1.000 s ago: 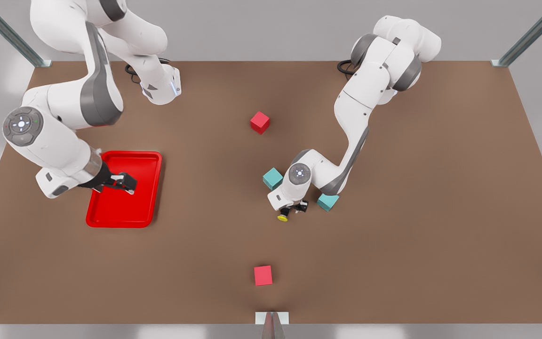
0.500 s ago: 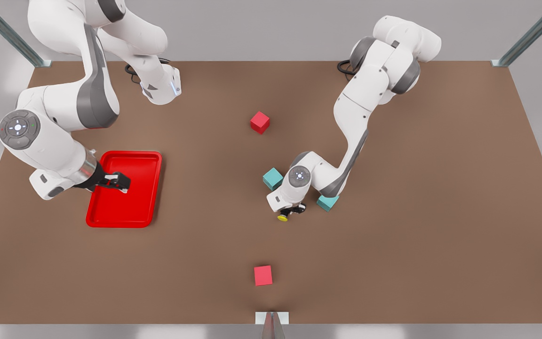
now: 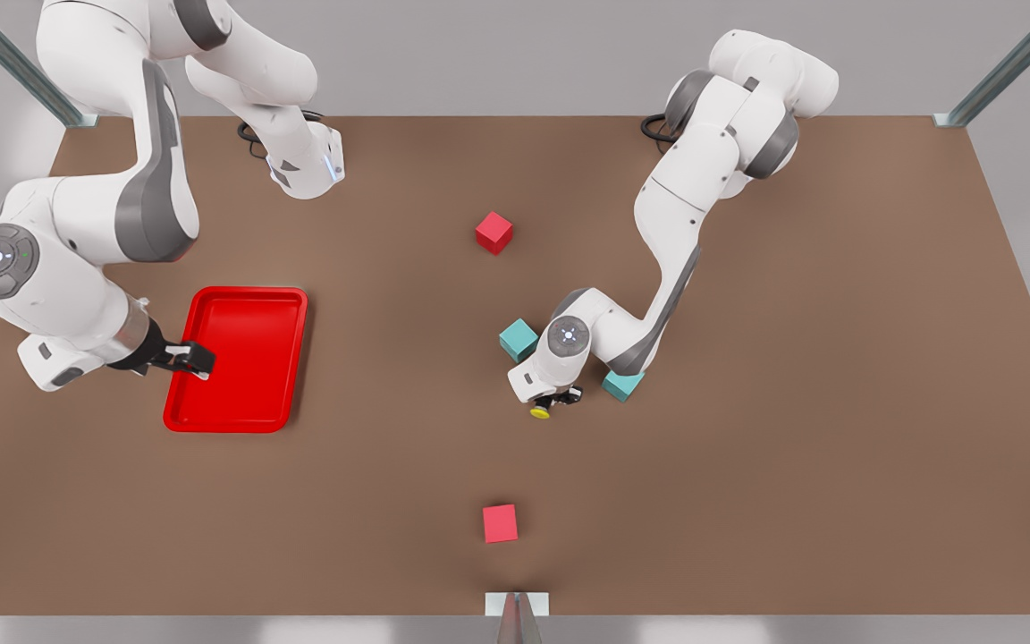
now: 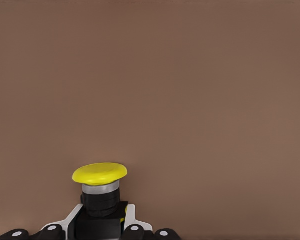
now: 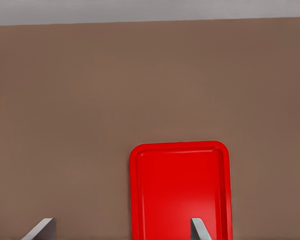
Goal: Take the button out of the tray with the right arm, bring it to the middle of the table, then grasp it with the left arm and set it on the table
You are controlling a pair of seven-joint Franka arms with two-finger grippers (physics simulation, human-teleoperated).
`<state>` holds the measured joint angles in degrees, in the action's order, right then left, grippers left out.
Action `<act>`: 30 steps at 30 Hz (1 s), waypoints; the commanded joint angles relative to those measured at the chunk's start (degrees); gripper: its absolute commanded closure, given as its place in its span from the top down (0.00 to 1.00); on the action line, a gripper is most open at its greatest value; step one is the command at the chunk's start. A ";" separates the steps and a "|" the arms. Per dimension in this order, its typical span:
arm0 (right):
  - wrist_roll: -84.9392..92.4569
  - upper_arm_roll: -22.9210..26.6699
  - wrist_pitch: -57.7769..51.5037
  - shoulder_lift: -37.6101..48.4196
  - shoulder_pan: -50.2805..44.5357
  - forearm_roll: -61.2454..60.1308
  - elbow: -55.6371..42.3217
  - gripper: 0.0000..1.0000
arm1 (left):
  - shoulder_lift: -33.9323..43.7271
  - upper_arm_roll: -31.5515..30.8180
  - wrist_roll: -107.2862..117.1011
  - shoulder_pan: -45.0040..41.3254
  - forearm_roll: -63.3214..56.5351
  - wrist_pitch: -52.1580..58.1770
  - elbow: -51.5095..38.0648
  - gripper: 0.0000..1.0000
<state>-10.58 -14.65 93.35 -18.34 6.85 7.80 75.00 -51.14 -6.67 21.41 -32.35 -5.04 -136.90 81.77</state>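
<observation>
1. Yellow-capped and dark-bodied, the button [image 4: 99,187] is sitting pinched between the fingers of the left gripper [image 3: 554,400], whose fingers [image 4: 131,220] are pressing on the dark body from both sides while the cap is sticking out past the fingertips.

2. In the front view the button [image 3: 539,411] is held near the middle of the table [image 3: 747,447], at the gripper's tip, with two teal cubes [image 3: 519,339] flanking the arm's wrist.

3. The button's long axis is running from body to cap roughly along the fingers, so the cap is leading. In the left wrist view bare tabletop is lying beyond it. Whether the body is still touching the surface I cannot tell.

4. I am judging the lifting as the step in hand: raising the button off the table, then carrying it away.

5. The right gripper [image 3: 195,358] is hanging at the edge of the tray [image 3: 287,300] towards the front view's left, fingers [image 5: 200,231] spread wide and holding nothing; the tray [image 5: 140,200] is lying bare beyond them. That arm is moving left, well apart from the button, so the left arm is plainly the nearer.

6. Two red cubes [image 3: 494,233] are lying apart on the table's midline.

7. No brand, label or readable writing is showing on anything.
</observation>
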 commanded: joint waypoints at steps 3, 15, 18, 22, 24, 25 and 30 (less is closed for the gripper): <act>1.35 -0.29 0.78 -0.73 -1.13 -0.42 0.06 1.00 | 0.69 0.17 -1.90 0.00 0.82 2.42 -0.12 0.38; 0.38 -0.55 10.88 -3.64 -8.16 4.32 -0.03 1.00 | 3.16 4.47 100.92 -0.79 -38.63 36.17 -17.78 0.38; 0.21 -0.55 12.54 -4.07 -8.25 4.15 0.06 1.00 | 1.93 4.65 116.57 -0.17 -51.37 47.23 -15.94 0.38; 0.65 -0.55 13.17 -4.43 -11.77 3.01 0.59 1.00 | 0.34 4.65 134.76 -0.09 -56.66 56.57 -15.85 0.38; 0.47 -0.55 11.24 -4.25 -11.07 1.78 0.41 1.00 | -0.97 4.65 141.00 0.00 -58.77 55.60 -15.85 0.38; -0.92 -0.46 11.15 -4.25 -8.35 0.73 0.50 1.00 | -1.94 4.65 143.29 -0.09 -59.64 55.60 -15.85 0.38; -3.13 -0.11 4.29 -3.81 -3.68 -1.30 0.06 1.00 | -3.17 4.74 147.07 3.78 -65.53 52.96 -11.90 0.37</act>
<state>-11.17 -14.72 101.83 -22.34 3.08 7.11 75.15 -54.36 -1.98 110.69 -29.02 -67.15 -85.41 69.14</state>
